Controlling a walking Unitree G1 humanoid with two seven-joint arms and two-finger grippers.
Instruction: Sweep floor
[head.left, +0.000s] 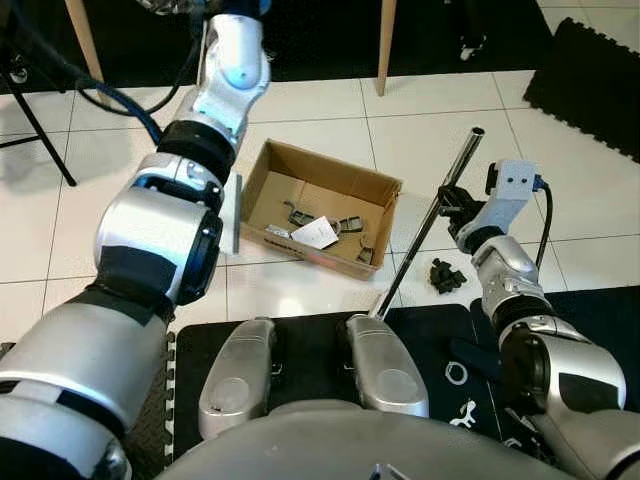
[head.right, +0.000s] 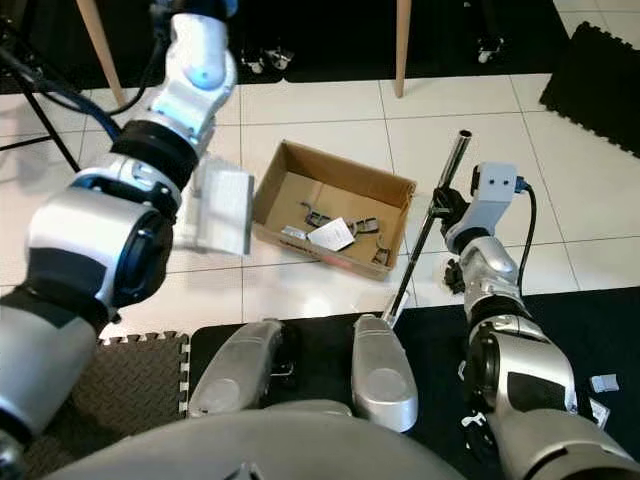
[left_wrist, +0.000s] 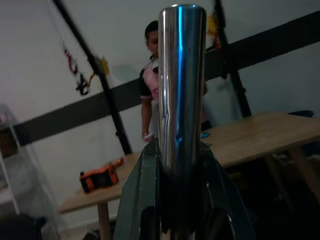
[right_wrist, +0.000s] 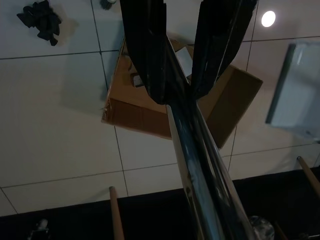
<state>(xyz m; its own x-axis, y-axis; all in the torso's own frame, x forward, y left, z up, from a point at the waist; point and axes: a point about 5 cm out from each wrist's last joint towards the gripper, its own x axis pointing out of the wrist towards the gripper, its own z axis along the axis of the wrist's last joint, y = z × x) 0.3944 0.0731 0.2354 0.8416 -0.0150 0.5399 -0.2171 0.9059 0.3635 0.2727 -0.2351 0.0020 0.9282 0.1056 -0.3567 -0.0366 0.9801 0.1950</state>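
We look down from the robot's head at a white tiled floor (head.left: 320, 110). An open cardboard box (head.left: 318, 205) sits on the tiles ahead, holding small dark bits and a scrap of white paper (head.left: 316, 233); the bits are too small to tell what they are.

Our right claw (head.left: 450, 200) is clamped on a shiny metal pole (head.left: 425, 228), its two black fingers (right_wrist: 145, 45) pressed to either side. The pole slants from near the box's right corner down to the edge of a black mat (head.left: 320, 340) by our legs, where its lower end is hidden. A small dark clump (head.left: 446, 274) lies on the tiles just right of the pole.

Our left arm (head.left: 170, 220) reaches up and forward, and its claw is cut off by the top edge of the head views. In the left wrist view, the left claw (left_wrist: 180, 200) is closed around a polished metal tube (left_wrist: 182, 85). A flat pale panel (head.right: 222, 210), perhaps a dustpan, hangs just left of the box; we cannot tell what carries it.

Behind the tube, dimly, a person (left_wrist: 150, 95) stands by a wooden tabletop (left_wrist: 250, 137) with an orange object (left_wrist: 100, 176) on it.
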